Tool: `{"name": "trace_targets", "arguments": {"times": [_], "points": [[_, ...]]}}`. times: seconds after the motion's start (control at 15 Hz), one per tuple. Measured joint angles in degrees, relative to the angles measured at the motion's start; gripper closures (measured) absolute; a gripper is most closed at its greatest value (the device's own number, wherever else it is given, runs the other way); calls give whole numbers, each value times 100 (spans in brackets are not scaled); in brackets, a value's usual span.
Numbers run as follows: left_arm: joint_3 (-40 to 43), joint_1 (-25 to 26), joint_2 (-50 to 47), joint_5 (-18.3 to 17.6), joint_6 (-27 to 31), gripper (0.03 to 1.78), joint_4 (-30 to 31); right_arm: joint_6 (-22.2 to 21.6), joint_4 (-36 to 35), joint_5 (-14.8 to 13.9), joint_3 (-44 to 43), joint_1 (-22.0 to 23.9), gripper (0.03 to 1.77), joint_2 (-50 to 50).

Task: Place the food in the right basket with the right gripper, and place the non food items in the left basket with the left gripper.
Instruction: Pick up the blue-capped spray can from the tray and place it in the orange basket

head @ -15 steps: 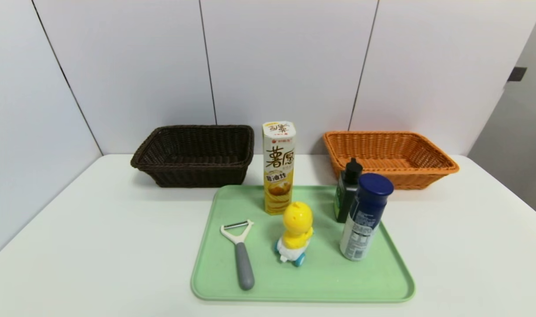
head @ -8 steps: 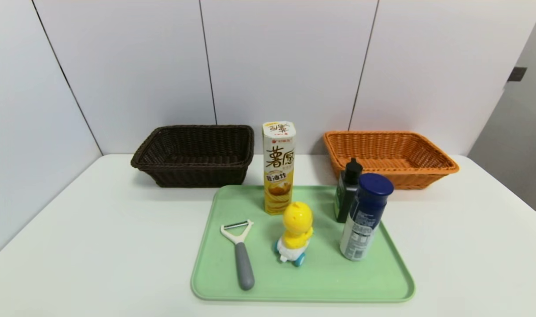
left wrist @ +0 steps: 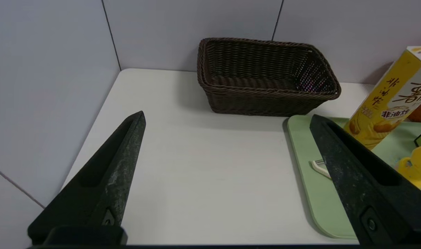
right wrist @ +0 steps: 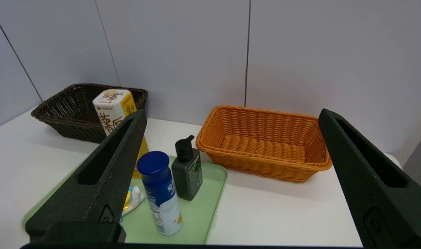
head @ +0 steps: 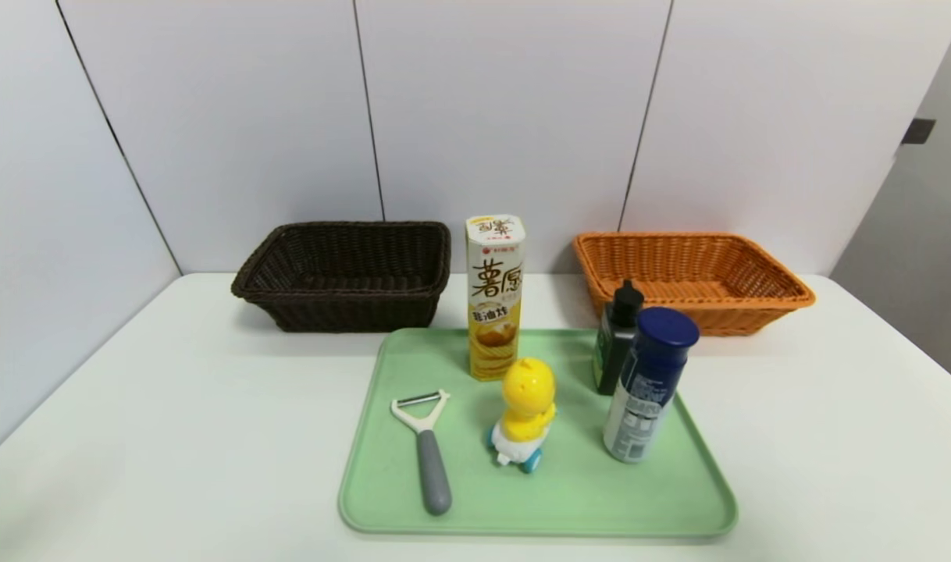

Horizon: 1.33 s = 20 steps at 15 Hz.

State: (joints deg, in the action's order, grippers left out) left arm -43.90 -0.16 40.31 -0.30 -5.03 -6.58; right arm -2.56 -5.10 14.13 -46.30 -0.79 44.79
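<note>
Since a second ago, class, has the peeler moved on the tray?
No. The peeler lies in the same spot near the tray's left edge.

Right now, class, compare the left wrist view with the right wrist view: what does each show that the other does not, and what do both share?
Only the left wrist view shows the open left gripper and a bit of the white peeler.

Only the right wrist view shows the open right gripper and the blue-capped bottle.

Both show the dark brown basket, the yellow snack box, the green tray, at least part of the orange basket, the dark pump bottle and the yellow duck toy, and the white table.
</note>
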Motion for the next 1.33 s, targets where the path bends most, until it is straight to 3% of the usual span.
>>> {"name": "trace_targets", "arguments": {"times": [0.2,0.47,0.67,0.8,1.07,1.33], "points": [[13,-5,539,10,-17,12,438,149,-261,-247,-257,-196,9,606],[324,-282,1167,168,-6,12,875,155,-418,-1406,-301,-1165,9,1235],[735,-1069,1335,716,-69,12,917,149,-457,-2270,339,-2083,9,1378],[906,-1451,1470,892,-273,12,933,144,-463,-2714,851,-2500,9,1379],[1028,-1982,1855,1033,-784,12,1137,69,-601,-2775,1814,-2964,9,1306],[1441,-2575,2371,1425,-794,12,2359,-162,-973,-2581,2444,-3454,9,1251]]}}
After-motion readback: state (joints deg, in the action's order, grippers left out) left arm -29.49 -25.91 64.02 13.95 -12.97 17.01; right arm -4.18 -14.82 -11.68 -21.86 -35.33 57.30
